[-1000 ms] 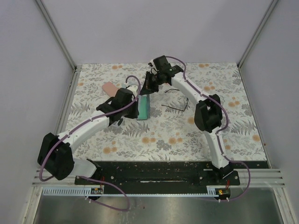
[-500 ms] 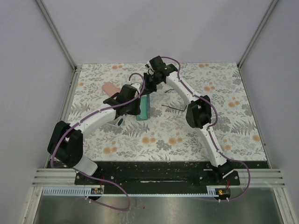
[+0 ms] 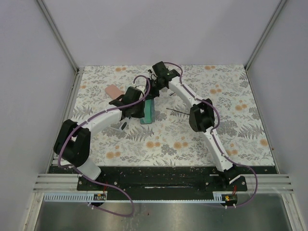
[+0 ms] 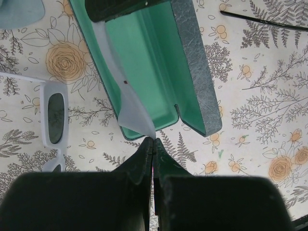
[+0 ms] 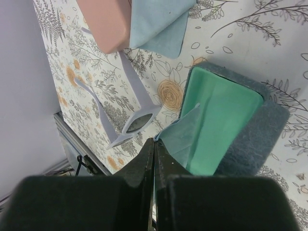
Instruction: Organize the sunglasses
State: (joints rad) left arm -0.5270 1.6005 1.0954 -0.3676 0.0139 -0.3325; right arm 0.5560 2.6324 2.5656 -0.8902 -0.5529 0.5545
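Observation:
The whitish-framed sunglasses (image 4: pixel 55 119) lie unfolded on the floral table, left of an open grey-blue case with a green lining (image 4: pixel 159 72). They also show in the right wrist view (image 5: pixel 131 117). The thin black sunglasses (image 3: pixel 180 111) lie to the right of the case. My left gripper (image 4: pixel 153 140) is shut on one corner of a light blue cloth (image 4: pixel 130 103) at the case's near end. My right gripper (image 5: pixel 155 140) is shut on the opposite corner of that cloth (image 5: pixel 180 134). The cloth is stretched lengthwise over the open case (image 3: pixel 148 112).
A pink case (image 5: pixel 103 21) lies closed toward the back left, with a second light blue cloth (image 5: pixel 156 21) beside it. Grey walls and metal rails bound the table on three sides. Both arms meet over the case near the table's middle.
The right gripper has moved slightly left and closer over the case. The left arm's elbow has swung right, bringing its gripper nearer the case. Both stay shut.

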